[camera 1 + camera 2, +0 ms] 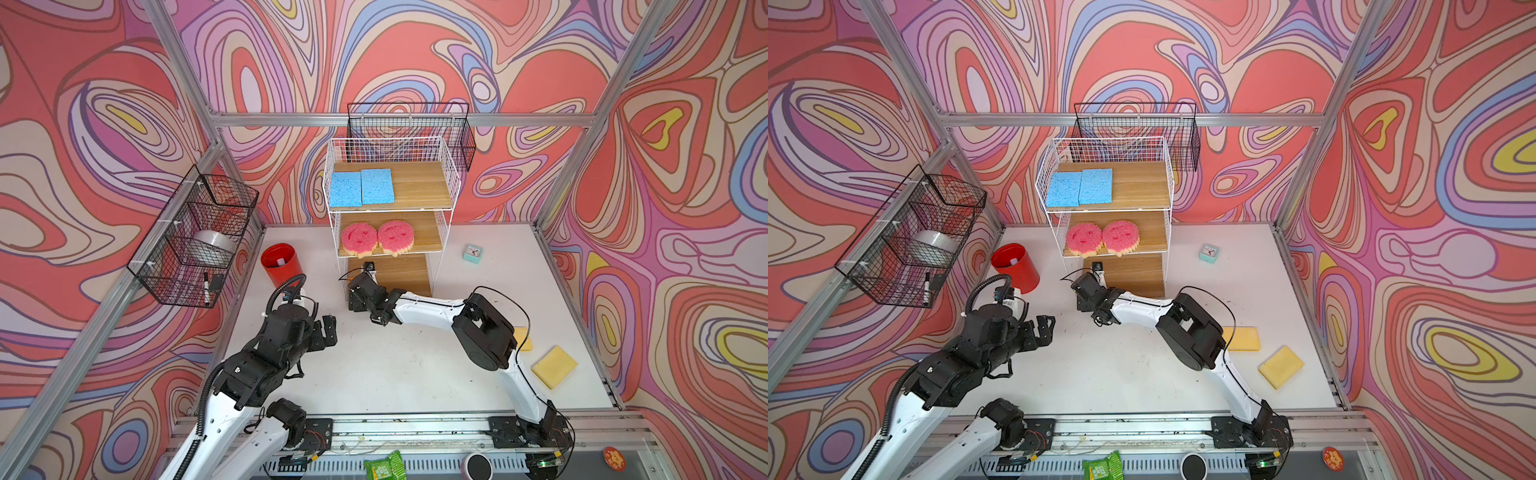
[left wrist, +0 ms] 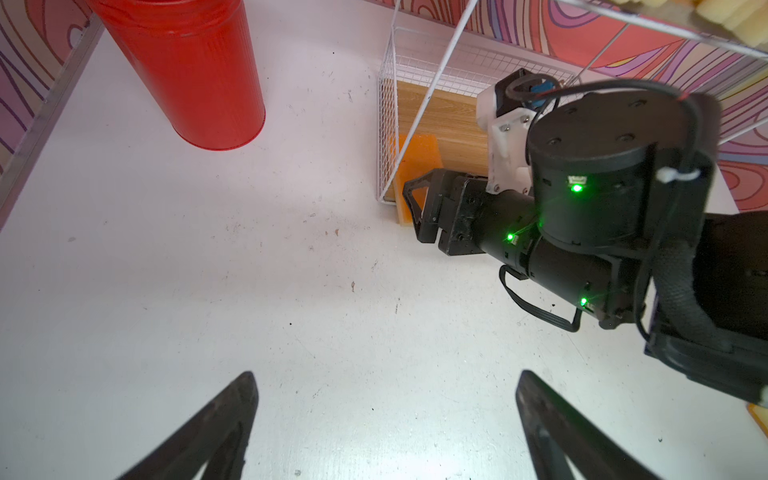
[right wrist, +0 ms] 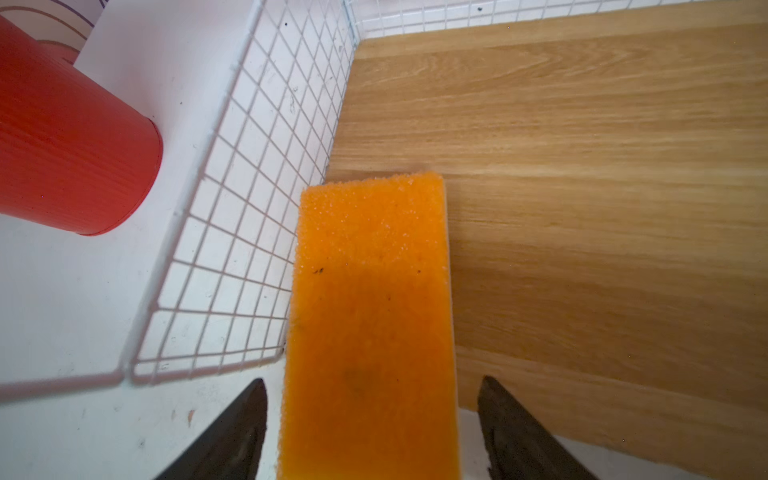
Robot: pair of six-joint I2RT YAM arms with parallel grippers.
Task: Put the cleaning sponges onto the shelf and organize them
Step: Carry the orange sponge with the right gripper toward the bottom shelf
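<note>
One orange sponge (image 3: 370,311) lies between the spread jaws of the right end effector (image 3: 372,379).

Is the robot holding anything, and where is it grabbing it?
Nothing is held. The orange sponge lies on the shelf's bottom board between the right gripper's open jaws, a gap each side. The left gripper is open and empty.

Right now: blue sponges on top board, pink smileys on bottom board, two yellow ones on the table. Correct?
No: the pink smileys sit on the middle board, not the bottom, as both top views show. Blue sponges on top board, two yellow ones on the table: right.
</note>
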